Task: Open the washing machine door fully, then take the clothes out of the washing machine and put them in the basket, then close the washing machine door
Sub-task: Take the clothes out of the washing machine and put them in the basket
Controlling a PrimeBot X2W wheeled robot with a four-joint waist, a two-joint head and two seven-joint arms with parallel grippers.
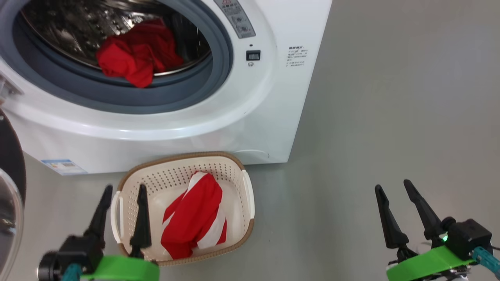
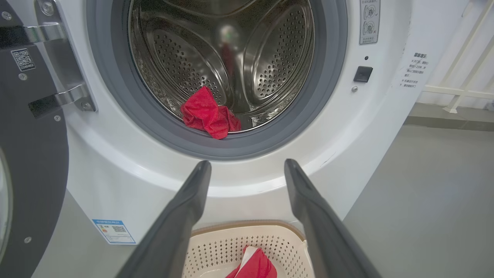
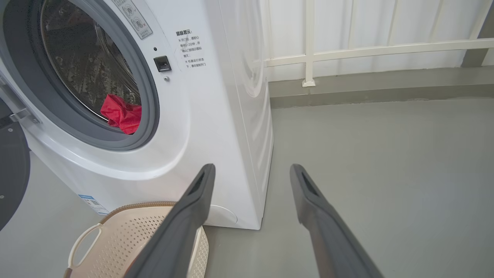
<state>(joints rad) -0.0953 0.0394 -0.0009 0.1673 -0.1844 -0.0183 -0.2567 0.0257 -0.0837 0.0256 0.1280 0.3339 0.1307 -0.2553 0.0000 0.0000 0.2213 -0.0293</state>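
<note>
Left gripper (image 1: 125,186), right gripper (image 1: 392,184) both gape empty; basket (image 1: 175,157) holds one striped garment (image 1: 197,218), drum (image 1: 70,31) one red garment (image 1: 136,58).

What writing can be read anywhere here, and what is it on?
"温馨提示:" heads the notice on the washing machine; lines below too small.
Grey warning sticker: pictograms, unreadable.
Blue label: blurred.
QR sticker on the washing machine door: too small.

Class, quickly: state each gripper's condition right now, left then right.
Left gripper: open, holding nothing.
Right gripper: open, holding nothing.
</note>
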